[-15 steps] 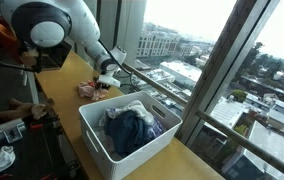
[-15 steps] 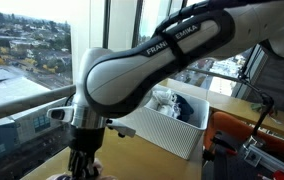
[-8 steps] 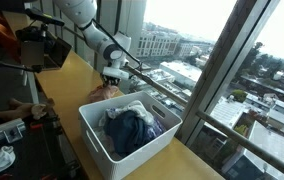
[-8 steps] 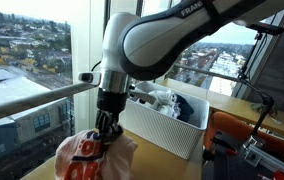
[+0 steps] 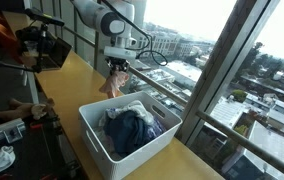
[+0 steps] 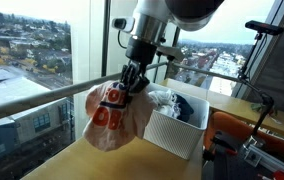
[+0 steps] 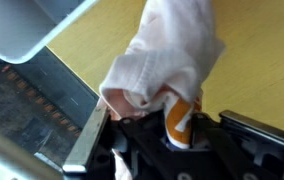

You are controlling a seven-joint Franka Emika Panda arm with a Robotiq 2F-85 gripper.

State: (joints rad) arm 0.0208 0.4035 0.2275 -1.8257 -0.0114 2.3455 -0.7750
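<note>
Cloth [image 6: 117, 118], pale pink with orange print, hangs in the air from the pincer [image 6: 134, 85], bunched at the top and drooping below. Pincer is closed on the cloth's upper edge; the wrist view shows the fabric [image 7: 167, 60] pinched between the fingers, orange patch right at the grip. Cloth bottom hangs clear of the bench [image 6: 102, 165], no contact.

In an exterior view the cloth [image 5: 113, 82] sits just beyond the far end of the bin [image 5: 92, 135], higher than the rim, under the pincer [image 5: 116, 68]. Seen from the opposite end, it hangs just left of the bin [image 6: 172, 135], very close to its near wall; can't tell if they touch.

Bin is white, rectangular, standing on the wooden bench [image 5: 67, 90] along the window. It holds a pile of clothes [image 5: 132, 125], dark blue with white pieces on top; the same pile [image 6: 172, 100] shows over the rim from the other end. Bin corner [image 7: 32, 25] also shows top left in the wrist view.

Arm comes down from above. Window rail [image 6: 32, 100] runs behind the cloth, city outside. Camera rig [image 5: 42, 45] stands at the left of the bench.
</note>
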